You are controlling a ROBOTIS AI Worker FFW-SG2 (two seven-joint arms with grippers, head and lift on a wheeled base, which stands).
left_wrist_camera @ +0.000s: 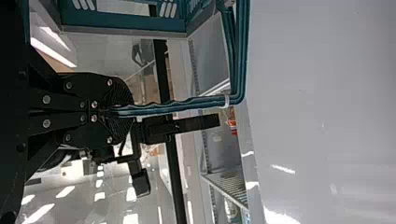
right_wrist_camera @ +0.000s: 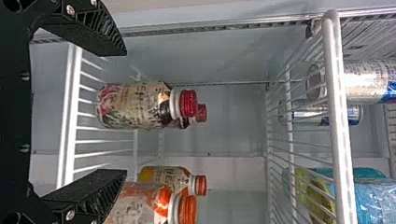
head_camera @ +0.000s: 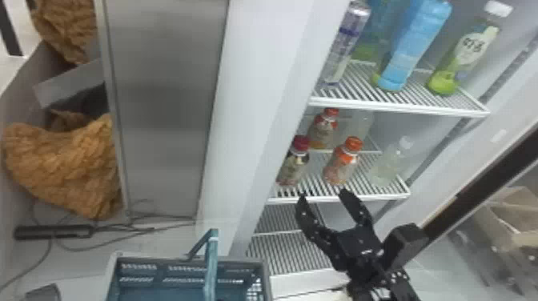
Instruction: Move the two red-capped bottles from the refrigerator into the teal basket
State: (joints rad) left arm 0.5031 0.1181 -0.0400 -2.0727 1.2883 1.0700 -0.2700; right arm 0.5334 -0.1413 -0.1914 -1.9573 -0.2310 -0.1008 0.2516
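Note:
My right gripper (head_camera: 323, 195) is open just outside the middle shelf's front edge, below the front red-capped bottle (head_camera: 294, 168) and the orange-capped one. In the right wrist view, the right gripper (right_wrist_camera: 124, 112) has its fingers spread apart on two sides of the line to the front red-capped bottle (right_wrist_camera: 135, 105), with nothing between them. A second red-capped bottle (right_wrist_camera: 201, 113) stands behind it, mostly hidden. The teal basket (head_camera: 160, 264) stands at the bottom of the head view, left of the refrigerator. In the left wrist view, my left gripper (left_wrist_camera: 109, 112) is shut on its handle (left_wrist_camera: 187, 103).
Two orange-capped bottles (right_wrist_camera: 135, 203) stand beside the red-capped pair. A clear bottle (head_camera: 386, 166) is at the shelf's right. The upper shelf (head_camera: 400, 106) holds a can and several taller bottles. The refrigerator's white side wall (head_camera: 256, 120) rises between shelves and basket.

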